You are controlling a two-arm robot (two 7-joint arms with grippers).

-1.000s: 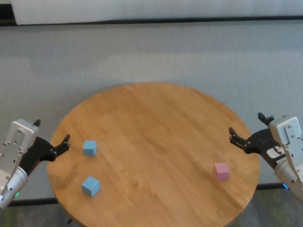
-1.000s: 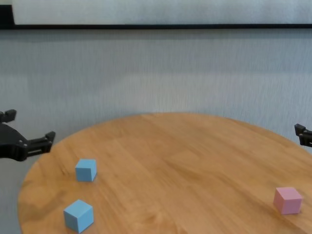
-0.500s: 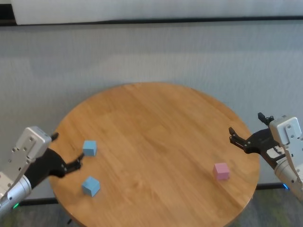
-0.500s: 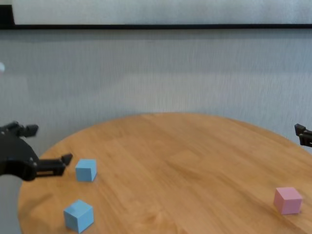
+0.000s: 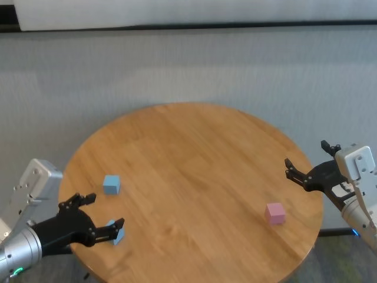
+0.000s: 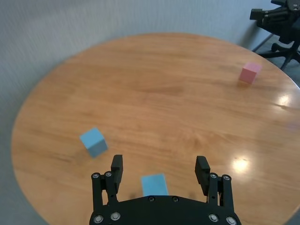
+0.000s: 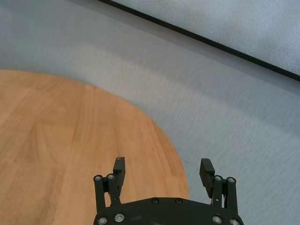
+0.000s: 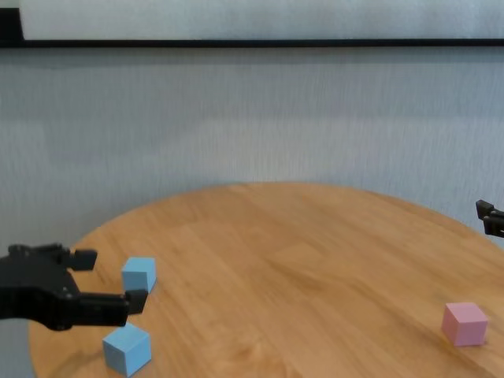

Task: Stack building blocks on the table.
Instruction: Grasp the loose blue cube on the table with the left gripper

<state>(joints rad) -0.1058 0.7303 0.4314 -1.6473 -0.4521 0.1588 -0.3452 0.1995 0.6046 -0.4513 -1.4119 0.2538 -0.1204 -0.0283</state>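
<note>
I am hovering my left claw (image 6: 159, 171), jaws apart, over the near blue block (image 6: 154, 184) at the table's (image 5: 194, 147) seven o'clock; descending off-centre risks nudging it sideways.

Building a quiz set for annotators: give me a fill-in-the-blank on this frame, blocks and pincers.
1. The left pincer hangs with open jaws over the near ____ block.
2. The number of blocks stacked on another so far is ____.
3. The pink block lies on the table nearest the ____ pincer.
4. The right pincer is open and holds ____.

Missing words: blue; zero; right; nothing
</note>
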